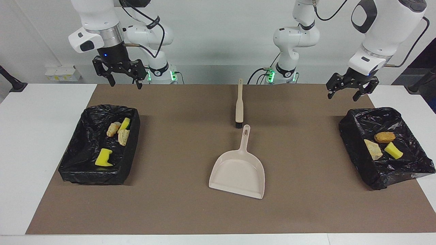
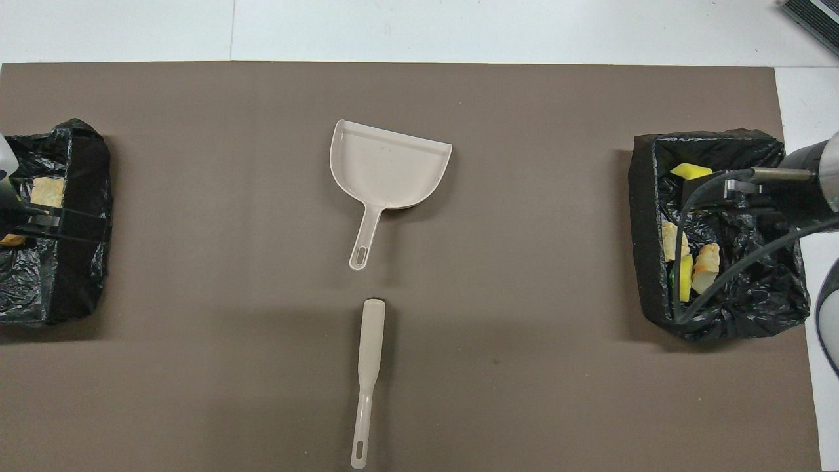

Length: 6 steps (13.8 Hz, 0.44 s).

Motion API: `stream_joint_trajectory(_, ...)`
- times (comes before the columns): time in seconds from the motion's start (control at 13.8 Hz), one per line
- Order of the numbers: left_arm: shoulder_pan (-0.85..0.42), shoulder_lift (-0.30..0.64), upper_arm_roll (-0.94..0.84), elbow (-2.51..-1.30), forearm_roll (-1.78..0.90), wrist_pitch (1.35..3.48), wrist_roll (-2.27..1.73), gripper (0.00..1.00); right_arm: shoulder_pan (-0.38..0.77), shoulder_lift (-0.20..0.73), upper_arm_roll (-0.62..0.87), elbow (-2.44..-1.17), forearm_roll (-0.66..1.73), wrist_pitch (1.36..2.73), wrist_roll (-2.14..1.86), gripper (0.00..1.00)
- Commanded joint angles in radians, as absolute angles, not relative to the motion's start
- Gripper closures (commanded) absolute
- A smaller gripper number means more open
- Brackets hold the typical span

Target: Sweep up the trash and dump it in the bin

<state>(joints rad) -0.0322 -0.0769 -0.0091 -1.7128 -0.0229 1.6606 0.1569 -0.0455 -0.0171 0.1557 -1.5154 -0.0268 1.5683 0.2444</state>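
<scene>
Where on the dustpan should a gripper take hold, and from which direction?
Probably the dustpan's slim handle, from straight above. The pan lies flat on the mat, handle pointing toward the robots, nothing touching it; the brush lies just nearer the robots.

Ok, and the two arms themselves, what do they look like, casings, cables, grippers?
Both arms have glossy white rounded casings with dark grey joint caps and loose black cables strapped along them. The right arm ends in a silver wrist ring, then a black body with a small blue light above the black right gripper. The left gripper is the same black linkage type. Green lights glow at both bases.
</scene>
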Motion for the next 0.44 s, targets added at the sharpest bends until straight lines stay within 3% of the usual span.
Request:
stream_joint_trajectory(0.0, -0.018, -0.052, -0.011, -1.658, -0.029, 1.612, 0.189, 0.0, -0.049, -0.018, 0.164, -1.522, -0.02, 1.589, 0.25, 0.0)
stream_joint_trajectory(0.36, -0.02, -0.052, -0.011, -1.661, -0.018, 1.614, 0.189, 0.0, -0.048, -0.018, 0.163, -1.522, -0.021, 1.589, 0.25, 0.0)
